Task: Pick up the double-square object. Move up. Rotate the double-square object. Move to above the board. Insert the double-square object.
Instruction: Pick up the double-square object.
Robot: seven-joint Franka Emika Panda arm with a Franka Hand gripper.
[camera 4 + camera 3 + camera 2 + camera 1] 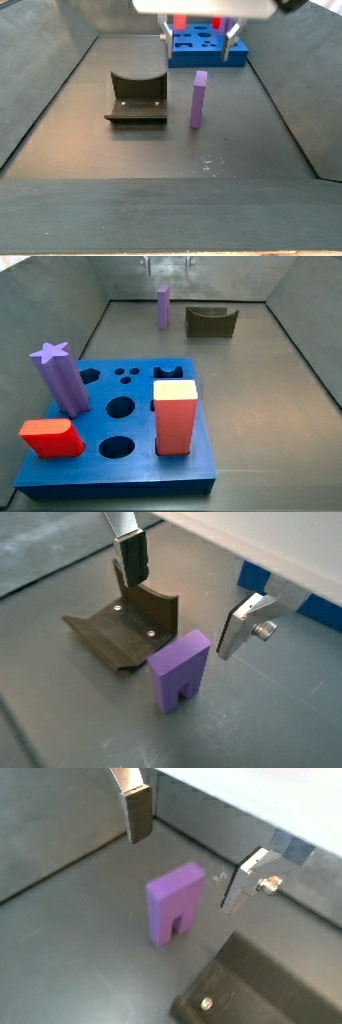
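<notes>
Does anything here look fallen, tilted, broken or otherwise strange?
Nothing stands out. The double-square object stands upright on the floor beside the fixture, the open gripper hangs above it, and the board lies flat.

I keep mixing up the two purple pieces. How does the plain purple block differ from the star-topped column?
The double-square object is flat-topped; the star-topped column ends in a star. The double-square object stands on the grey floor under the open gripper; the column stands in the board. Both are upright.
</notes>
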